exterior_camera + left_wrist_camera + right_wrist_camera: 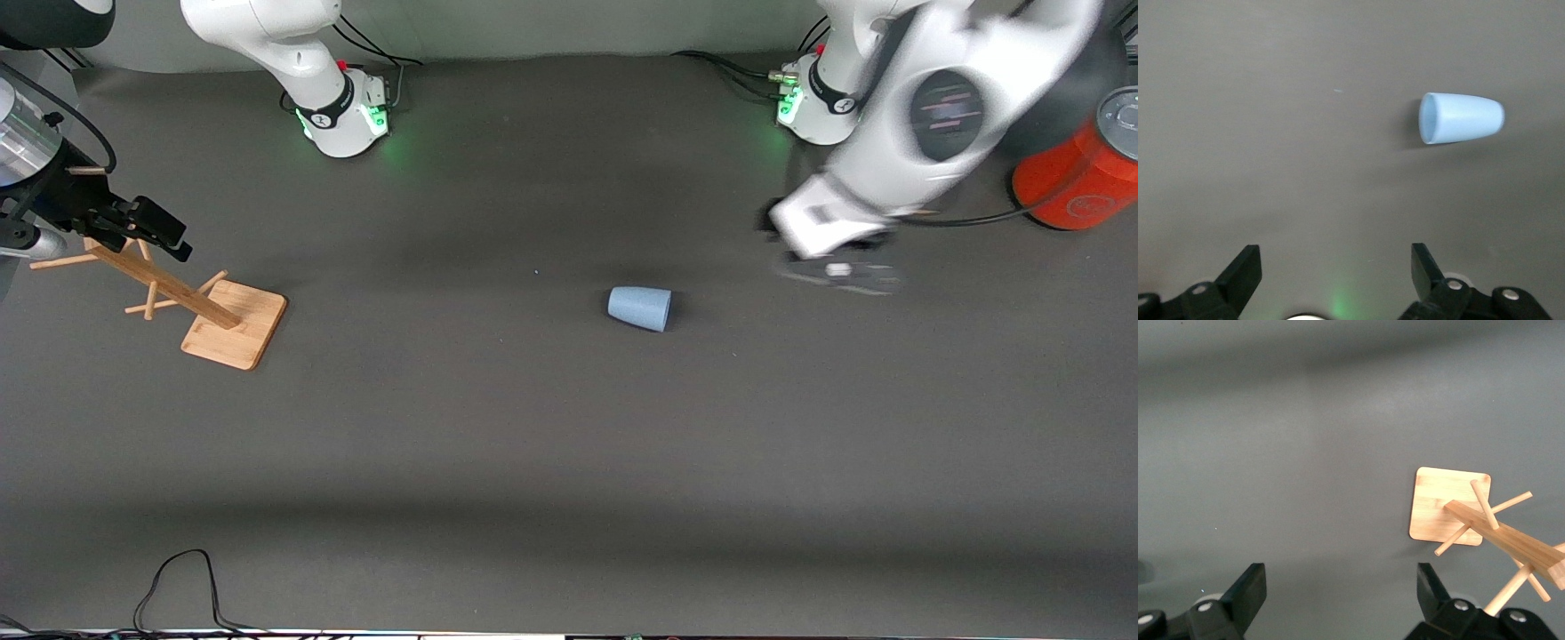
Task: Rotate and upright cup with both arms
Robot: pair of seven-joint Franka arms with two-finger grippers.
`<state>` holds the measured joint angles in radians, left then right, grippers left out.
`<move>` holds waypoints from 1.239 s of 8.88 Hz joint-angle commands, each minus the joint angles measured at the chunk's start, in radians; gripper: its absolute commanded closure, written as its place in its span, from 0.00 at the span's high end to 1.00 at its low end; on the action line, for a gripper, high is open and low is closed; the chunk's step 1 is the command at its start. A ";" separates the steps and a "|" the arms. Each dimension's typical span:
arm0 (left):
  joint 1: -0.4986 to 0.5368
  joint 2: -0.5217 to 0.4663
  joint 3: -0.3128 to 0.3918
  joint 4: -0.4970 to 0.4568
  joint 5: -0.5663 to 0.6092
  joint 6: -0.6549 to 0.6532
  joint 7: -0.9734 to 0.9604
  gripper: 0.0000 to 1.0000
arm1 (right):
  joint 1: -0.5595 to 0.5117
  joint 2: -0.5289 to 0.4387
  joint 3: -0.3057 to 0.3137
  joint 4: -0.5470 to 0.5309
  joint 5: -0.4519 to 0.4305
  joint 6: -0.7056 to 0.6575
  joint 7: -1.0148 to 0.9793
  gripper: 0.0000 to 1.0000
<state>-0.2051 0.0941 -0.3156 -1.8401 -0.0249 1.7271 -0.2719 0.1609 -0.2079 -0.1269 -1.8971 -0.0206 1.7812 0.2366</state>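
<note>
Only the left wrist view shows the toppled cup's (1461, 119) mouth (left hand (1336, 277) and right hand (1341, 597) gape empty).

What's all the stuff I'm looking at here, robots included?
Cup: one, pale blue, lying on its side mid-table.
Wooden rack: one, light wood, square base and pegged post, toward the right arm's end.
Can: one, orange-red with grey top, standing toward the left arm's end, farther from the front camera than the cup.
Cable: one, black, looped at the table edge nearest the front camera.
Table: one, dark grey.
Left gripper: one, black, fingers open, over the table beside the cup.
Right gripper: one, black, fingers open, above the rack.
</note>
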 commanded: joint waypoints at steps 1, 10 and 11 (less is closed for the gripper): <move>-0.065 0.073 -0.031 -0.104 -0.003 0.166 -0.108 1.00 | 0.012 -0.016 -0.005 0.000 0.002 -0.020 0.012 1.00; -0.085 0.366 -0.040 -0.202 -0.340 0.614 -0.112 0.79 | 0.037 -0.044 -0.005 0.000 0.002 -0.045 0.030 1.00; -0.083 0.366 -0.040 -0.186 -0.348 0.602 -0.112 0.75 | 0.037 -0.048 -0.005 0.000 0.002 -0.051 0.030 1.00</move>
<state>-0.2826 0.4546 -0.3559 -2.0534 -0.3454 2.3340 -0.3762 0.1854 -0.2326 -0.1257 -1.8956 -0.0197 1.7473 0.2424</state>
